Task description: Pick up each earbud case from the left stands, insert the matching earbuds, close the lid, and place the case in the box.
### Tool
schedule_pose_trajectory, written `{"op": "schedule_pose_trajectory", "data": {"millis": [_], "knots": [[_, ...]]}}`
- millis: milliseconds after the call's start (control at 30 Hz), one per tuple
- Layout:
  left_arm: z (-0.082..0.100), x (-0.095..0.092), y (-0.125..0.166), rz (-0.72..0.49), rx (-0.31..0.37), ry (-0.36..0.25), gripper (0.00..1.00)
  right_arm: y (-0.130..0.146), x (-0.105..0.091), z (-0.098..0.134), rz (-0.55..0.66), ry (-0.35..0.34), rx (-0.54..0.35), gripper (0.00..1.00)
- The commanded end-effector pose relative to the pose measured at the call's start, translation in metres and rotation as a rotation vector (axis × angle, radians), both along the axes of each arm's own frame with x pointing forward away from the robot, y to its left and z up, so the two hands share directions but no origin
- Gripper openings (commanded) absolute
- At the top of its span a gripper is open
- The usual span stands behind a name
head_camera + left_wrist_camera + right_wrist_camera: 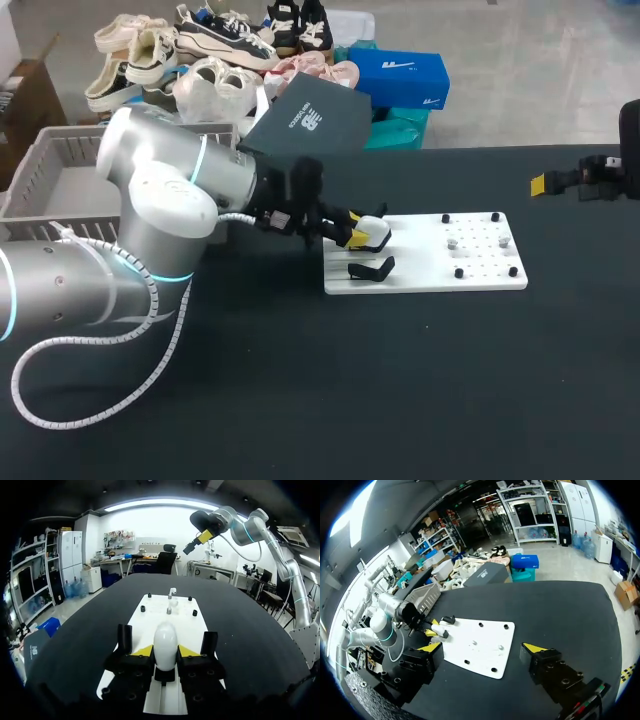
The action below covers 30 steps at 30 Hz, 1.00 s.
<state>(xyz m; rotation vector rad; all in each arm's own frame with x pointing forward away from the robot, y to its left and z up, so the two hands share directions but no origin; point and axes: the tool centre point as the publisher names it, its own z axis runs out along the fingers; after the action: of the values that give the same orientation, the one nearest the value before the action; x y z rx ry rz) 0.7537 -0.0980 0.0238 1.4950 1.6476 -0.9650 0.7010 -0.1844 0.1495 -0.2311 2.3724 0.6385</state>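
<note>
Left hand [165,651] has its two yellow tips pressed against either side of the one white earbud case [165,639], holding it at the near end of the single white board [186,625]. The case is egg-shaped. Its long axis runs out along the fingers and along the board's length, with the rounded end pointing toward the far pegs. Just beside it, on the same end of the board, sit two black stands, one on either side. Further along stand four black pegs [195,613], set as the corners of a rectangle. Two small pale earbuds [169,611] lie between the pegs, one nearer the case and one farther on. The board lies flat on the black worktop [400,380]. The right hand [482,650] hangs above the worktop, well apart from the board's far end. Its fingers are spread wide, with nothing between them. One grey box [40,160] sits at the worktop's left edge, behind the left arm.
</note>
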Motion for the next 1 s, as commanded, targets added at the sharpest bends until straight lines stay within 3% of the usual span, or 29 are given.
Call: {"op": "schedule_pose_trajectory", "data": {"millis": [33,367,600,1000], "knots": [[0.009,-0.001,0.009,-0.011,-0.026,-0.004,0.00,0.000,0.000,0.000,0.001,0.000,0.000,1.00],[0.053,-0.020,0.024,-0.026,-0.118,0.002,0.00,0.000,0.000,0.000,0.001,0.000,0.000,1.00],[0.082,-0.045,0.030,-0.029,-0.191,-0.001,0.00,0.000,0.000,0.000,0.001,0.000,0.000,1.00],[0.118,-0.094,0.030,-0.062,-0.304,-0.069,0.00,0.000,0.000,0.000,0.001,0.000,0.000,1.00]]}}
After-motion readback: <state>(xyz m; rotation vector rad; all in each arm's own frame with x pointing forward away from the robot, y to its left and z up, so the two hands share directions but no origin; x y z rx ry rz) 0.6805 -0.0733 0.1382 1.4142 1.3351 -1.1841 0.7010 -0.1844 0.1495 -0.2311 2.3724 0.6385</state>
